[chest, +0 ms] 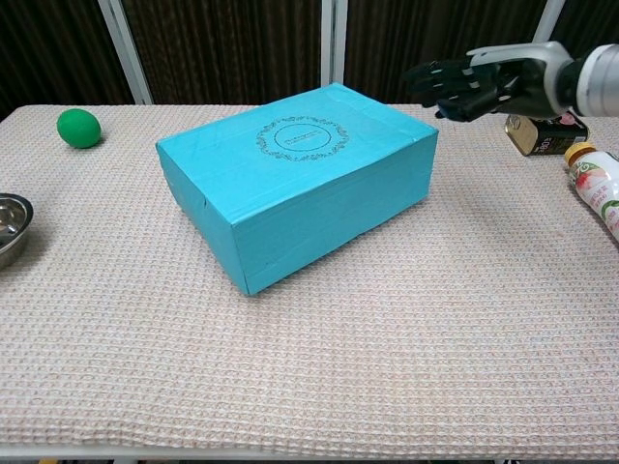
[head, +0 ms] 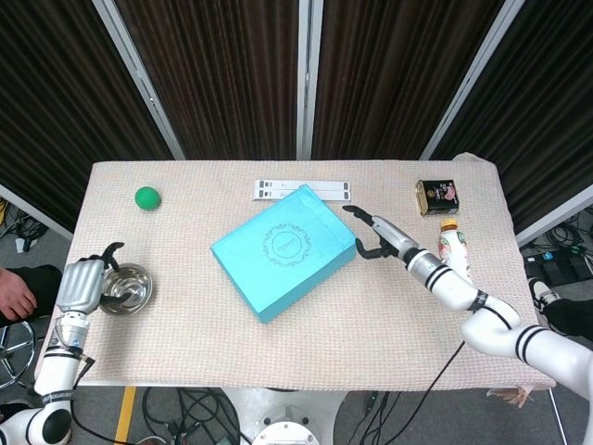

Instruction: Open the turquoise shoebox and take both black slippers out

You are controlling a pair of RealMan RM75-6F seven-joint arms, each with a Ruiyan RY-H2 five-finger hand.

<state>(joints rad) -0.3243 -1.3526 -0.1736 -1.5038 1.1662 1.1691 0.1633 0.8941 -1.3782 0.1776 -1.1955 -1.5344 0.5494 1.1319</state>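
Observation:
The turquoise shoebox (head: 283, 248) (chest: 296, 176) lies closed in the middle of the table, turned at an angle, with an oval emblem on its lid. No slippers show; the box hides its contents. My right hand (head: 381, 235) (chest: 476, 83) hovers just off the box's right end, fingers spread and holding nothing, a little apart from the box. My left hand (head: 82, 283) hangs at the table's left edge beside a steel bowl (head: 125, 288) (chest: 10, 228), fingers loosely curled and empty. The chest view does not show the left hand.
A green ball (head: 146, 197) (chest: 78, 128) sits at the far left. A white strip (head: 303, 189) lies behind the box. A dark tin (head: 437, 197) (chest: 545, 130) and a bottle (head: 456, 251) (chest: 601, 186) lying on its side are at the right.

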